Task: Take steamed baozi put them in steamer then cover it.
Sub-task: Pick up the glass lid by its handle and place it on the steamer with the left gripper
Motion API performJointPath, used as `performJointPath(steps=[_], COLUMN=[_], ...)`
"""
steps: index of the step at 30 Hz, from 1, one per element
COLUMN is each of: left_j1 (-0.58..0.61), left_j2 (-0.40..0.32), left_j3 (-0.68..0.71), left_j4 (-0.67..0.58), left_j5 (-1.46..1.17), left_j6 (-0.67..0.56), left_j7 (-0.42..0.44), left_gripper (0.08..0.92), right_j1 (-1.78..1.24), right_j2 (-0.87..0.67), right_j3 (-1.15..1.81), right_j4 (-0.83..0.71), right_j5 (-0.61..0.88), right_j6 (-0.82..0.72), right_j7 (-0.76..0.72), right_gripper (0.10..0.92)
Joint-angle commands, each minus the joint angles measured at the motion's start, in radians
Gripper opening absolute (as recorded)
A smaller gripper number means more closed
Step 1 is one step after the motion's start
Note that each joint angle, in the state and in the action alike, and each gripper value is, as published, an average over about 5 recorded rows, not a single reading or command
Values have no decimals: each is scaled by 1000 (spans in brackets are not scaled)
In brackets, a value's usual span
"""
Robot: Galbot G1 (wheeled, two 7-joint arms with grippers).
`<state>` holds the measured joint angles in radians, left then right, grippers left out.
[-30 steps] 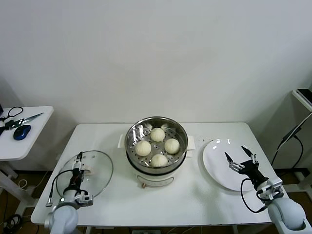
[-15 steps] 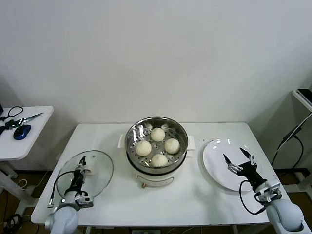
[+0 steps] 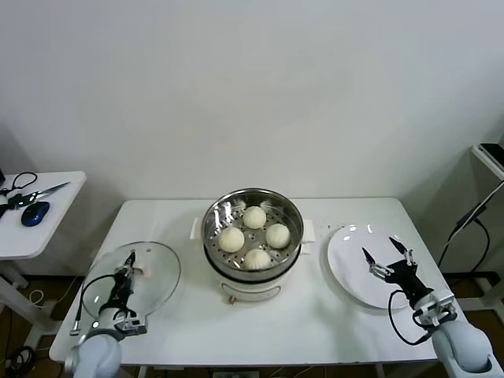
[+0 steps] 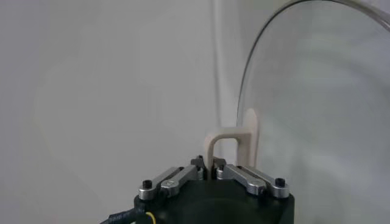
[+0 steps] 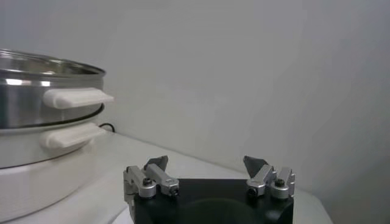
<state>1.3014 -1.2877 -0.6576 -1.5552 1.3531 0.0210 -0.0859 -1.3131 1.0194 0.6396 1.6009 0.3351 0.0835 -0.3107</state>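
Note:
Several cream-white steamed baozi (image 3: 254,217) lie on the perforated tray of the steel steamer (image 3: 214,213) at the table's middle. The glass cover (image 3: 156,277) is at the near left, tilted up off the table. My left gripper (image 3: 127,273) is shut on the cover's cream handle (image 4: 234,141); in the left wrist view the fingertips (image 4: 209,165) pinch one leg of it. My right gripper (image 3: 387,253) hovers open over the white plate (image 3: 346,264) at the right, holding nothing. The right wrist view shows the open right gripper (image 5: 206,163) and the steamer's side (image 5: 36,91) with its handles.
A small side table (image 3: 55,232) at the far left carries scissors (image 3: 35,194) and a blue mouse (image 3: 35,213). A shelf edge (image 3: 490,153) and a cable stand at the far right.
My left gripper has shut on the cover's handle, and the cover has tilted up and shifted slightly left. The right gripper has barely moved.

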Motion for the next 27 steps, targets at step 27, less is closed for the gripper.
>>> performJointPath(steps=[27], left_j1=[-290], left_j2=[286], left_j3=[697], left_j4=[-614], left_j5=[100], left_j6=[744], left_j7=[373], left_gripper=[150], right_j1=[87], right_j2=[-30], right_j3=[-8], right_j4=[-125], right_j5=[-37], right_j6=[33], right_j7=[-25], right_gripper=[823])
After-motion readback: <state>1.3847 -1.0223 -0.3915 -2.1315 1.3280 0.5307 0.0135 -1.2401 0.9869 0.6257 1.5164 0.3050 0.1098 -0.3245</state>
